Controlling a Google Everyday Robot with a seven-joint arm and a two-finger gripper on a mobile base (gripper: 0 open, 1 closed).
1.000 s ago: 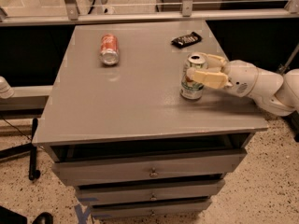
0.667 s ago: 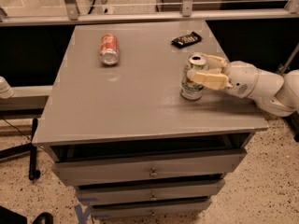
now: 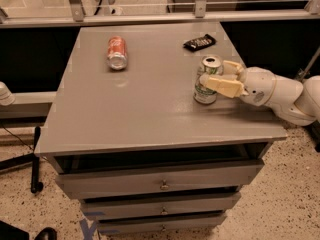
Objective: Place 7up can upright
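The 7up can (image 3: 204, 93), silver-white with green lettering, stands upright on the grey table (image 3: 140, 109) near its right edge. My gripper (image 3: 215, 74) reaches in from the right at the can's height. Its cream fingers sit on either side of the can, the near finger (image 3: 222, 85) lying across the can's front and the far one behind its right side. The gripper is opening around the can, and the can's base rests on the tabletop.
An orange-red can (image 3: 117, 52) lies on its side at the back left of the table. A dark snack bar (image 3: 199, 42) lies at the back right. Drawers (image 3: 160, 181) sit below the tabletop. A glass partition runs behind the table.
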